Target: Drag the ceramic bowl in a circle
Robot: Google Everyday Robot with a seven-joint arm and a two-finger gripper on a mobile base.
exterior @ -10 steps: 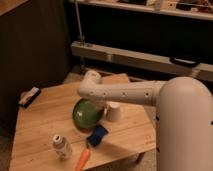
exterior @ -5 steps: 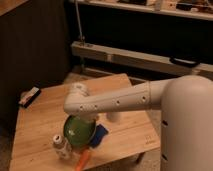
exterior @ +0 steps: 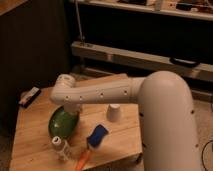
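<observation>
Item 1, work surface: a wooden table (exterior: pixel 35 134) with a bare plank top, standing in dim light.

Item 2, arm: the white arm (exterior: pixel 102 93) reaches from the right side across the far half of the tabletop and bends downward over the left half.

Item 3, gripper (exterior: pixel 74 107): it sits at the lower end of that bend, over the left half of the top, against the upper right rim of the ceramic bowl (exterior: pixel 63 123). It is largely masked by the arm's own housing. It is closed, and most likely has the rim in its hold.

Item 4, ceramic bowl: glossy green, in the left half of the tabletop, roughly midway between the far and near edges. It shows as a slanted oval, higher toward the gripper. Whether its base lies flat on the wood cannot be told.

Item 5, other items:
- White cup (exterior: pixel 114 113), upside down, right of the bowl near the centre, apart from it.
- Blue block (exterior: pixel 98 135), between the cup and the near edge.
- Orange object (exterior: pixel 82 161), at the near edge.
- Small white bottle (exterior: pixel 60 147), upright, just below the bowl toward the near edge.
- Dark flat object (exterior: pixel 30 96), at the far left corner.
</observation>
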